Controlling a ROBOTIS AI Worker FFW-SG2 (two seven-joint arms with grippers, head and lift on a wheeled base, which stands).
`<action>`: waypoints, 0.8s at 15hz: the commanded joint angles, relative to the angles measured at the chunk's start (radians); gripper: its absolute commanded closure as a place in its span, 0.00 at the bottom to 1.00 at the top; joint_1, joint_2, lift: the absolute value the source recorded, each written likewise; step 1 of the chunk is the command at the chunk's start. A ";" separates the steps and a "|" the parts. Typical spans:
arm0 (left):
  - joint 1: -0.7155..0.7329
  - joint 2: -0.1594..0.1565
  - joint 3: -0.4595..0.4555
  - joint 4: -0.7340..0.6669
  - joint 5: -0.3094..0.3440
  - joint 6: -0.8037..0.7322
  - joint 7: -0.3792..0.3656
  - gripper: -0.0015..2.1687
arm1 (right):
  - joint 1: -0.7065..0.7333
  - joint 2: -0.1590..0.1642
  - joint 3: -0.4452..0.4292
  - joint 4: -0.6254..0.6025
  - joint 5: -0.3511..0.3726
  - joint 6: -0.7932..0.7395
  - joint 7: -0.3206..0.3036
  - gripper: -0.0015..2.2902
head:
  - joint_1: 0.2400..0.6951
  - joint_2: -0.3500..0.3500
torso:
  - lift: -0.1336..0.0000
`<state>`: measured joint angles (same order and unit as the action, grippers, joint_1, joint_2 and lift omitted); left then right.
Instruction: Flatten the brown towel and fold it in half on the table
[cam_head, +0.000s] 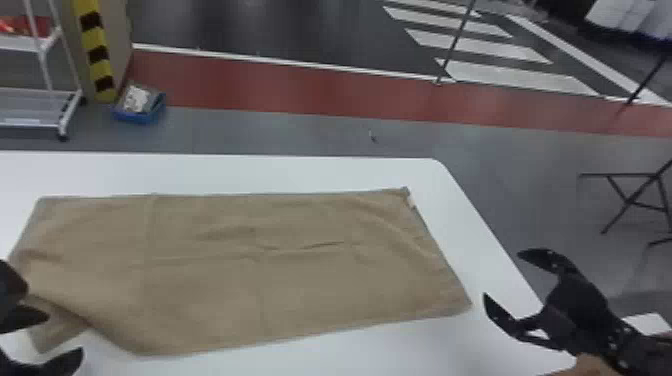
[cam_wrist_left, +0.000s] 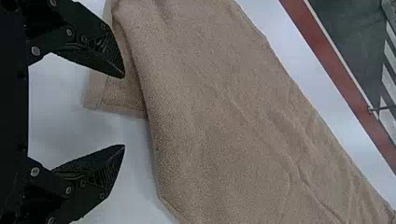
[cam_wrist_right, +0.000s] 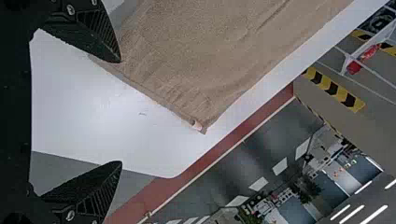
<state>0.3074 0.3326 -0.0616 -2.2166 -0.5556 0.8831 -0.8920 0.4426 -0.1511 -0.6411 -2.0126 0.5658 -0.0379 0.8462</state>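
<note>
Towel (cam_head: 280, 280) spread across worktop (cam_head: 250, 172), near-left corner doubled | left hand (cam_wrist_left: 124, 111) at worktop's left, right hand (cam_head: 502, 275) by its right edge, both parted, empty | flattening nearly done, half-fold apparently remaining

The head view looked forward and down from above the near side of the table (cam_head: 300, 170), taking in the whole towel (cam_head: 300, 290) and, across the top of the frame, the red floor strip (cam_head: 300, 95). The left wrist view, on its side, looked steeply down close over the towel end at the head view's lower left, sharing its tucked corner (cam_head: 60, 327). The right wrist view, also sideways, looked more outward, sharing the head view's upper-left rack (cam_head: 40, 45). All three shared the strip.
</note>
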 joint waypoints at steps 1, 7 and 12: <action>-0.008 0.005 0.002 0.012 -0.001 0.003 -0.007 0.20 | -0.001 -0.001 -0.002 0.000 0.002 0.003 0.001 0.05 | 1.00 0.06 | 0.04; -0.011 0.011 0.016 0.023 -0.006 0.003 -0.030 0.33 | -0.002 0.002 -0.002 0.000 0.002 0.007 0.001 0.05 | 1.00 0.08 | 0.04; -0.016 0.013 0.023 0.023 -0.021 0.003 -0.047 0.53 | -0.028 -0.018 0.009 0.008 0.066 0.016 0.001 0.05 | 1.00 0.08 | 0.04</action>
<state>0.2933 0.3451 -0.0402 -2.1934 -0.5753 0.8861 -0.9354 0.4218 -0.1631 -0.6406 -2.0073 0.6050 -0.0246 0.8467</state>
